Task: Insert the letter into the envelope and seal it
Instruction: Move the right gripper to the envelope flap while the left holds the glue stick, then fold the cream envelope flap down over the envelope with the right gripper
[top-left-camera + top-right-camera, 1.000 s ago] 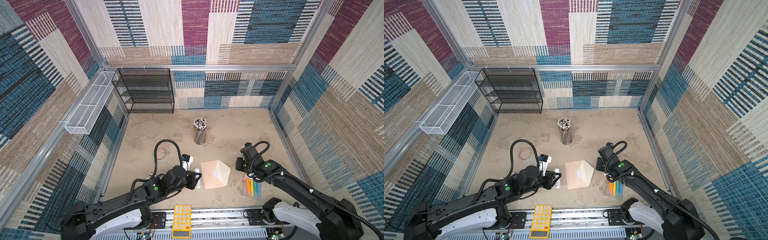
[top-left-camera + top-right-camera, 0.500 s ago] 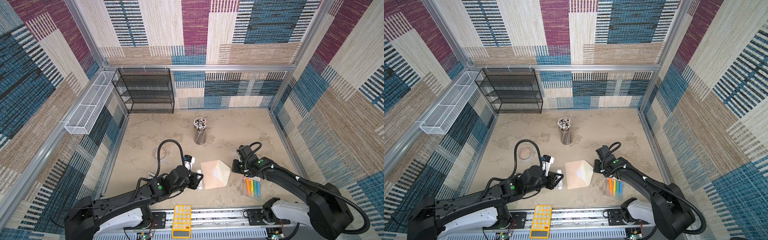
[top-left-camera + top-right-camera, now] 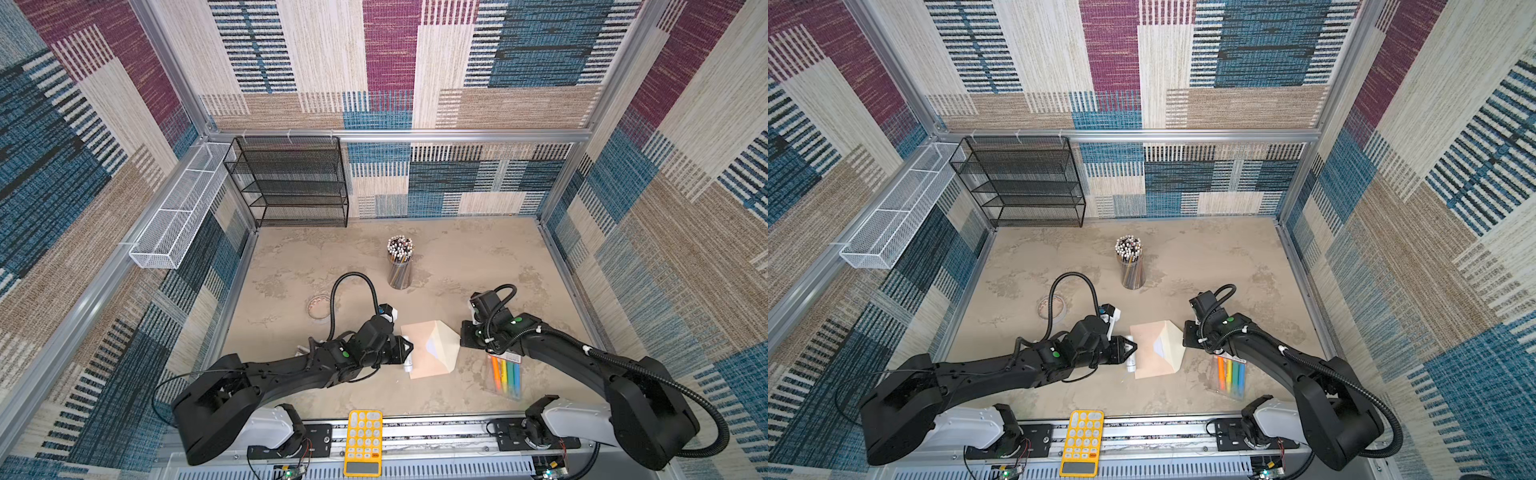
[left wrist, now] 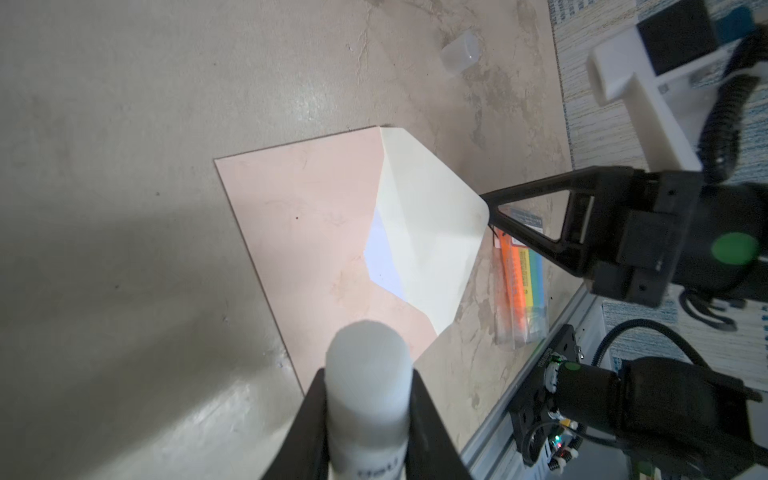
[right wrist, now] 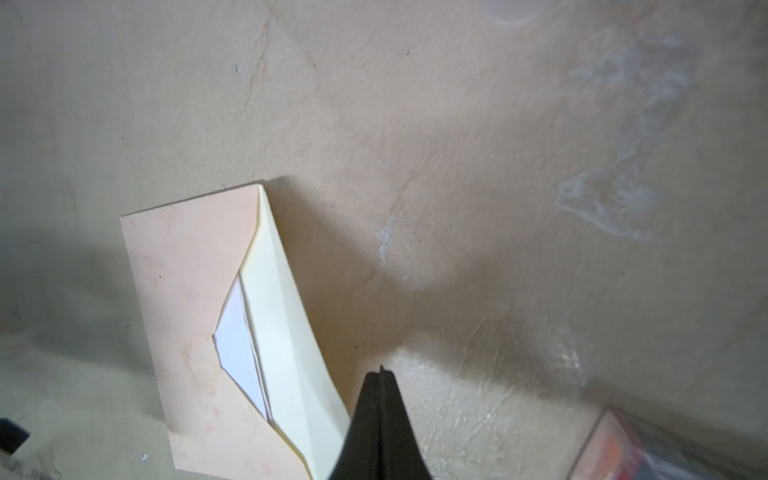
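Already we find the white paper letter tucked inside the pale peach rectangular paper envelope, lying flat on the mottled beige surface. Sealing is left, with its cream flap raised. Our left end effector pinches a white glue stick. Our right end effector, pressed together, meets the flap tip; whether paper is caught, we cannot tell.

The envelope lies flat on the table, its cream flap open. The white letter shows in its mouth. The claw, tips pressed together, sits just beside the flap's outer edge.
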